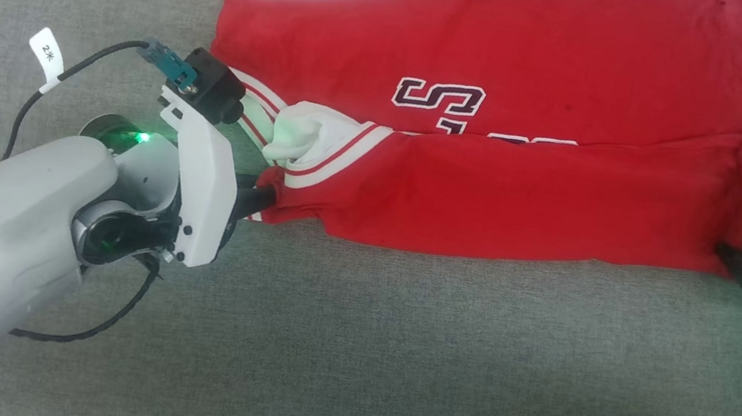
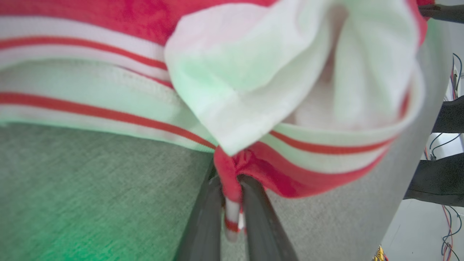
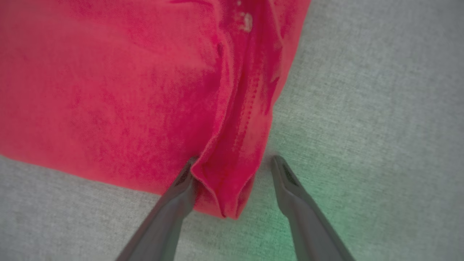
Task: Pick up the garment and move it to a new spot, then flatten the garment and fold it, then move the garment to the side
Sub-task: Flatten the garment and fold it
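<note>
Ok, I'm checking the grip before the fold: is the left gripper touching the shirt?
Touching. The left wrist view shows the left gripper shut on the shirt, its striped corner pinched between the fingers.

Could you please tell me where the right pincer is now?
The right pincer stands open astride the garment's folded corner in the right wrist view; in the head view that is its lower right corner, at the right edge.

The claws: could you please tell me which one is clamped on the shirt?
The left claw: its fingers pinch the garment's striped edge, while the right claw stands open astride the red hem corner.
</note>
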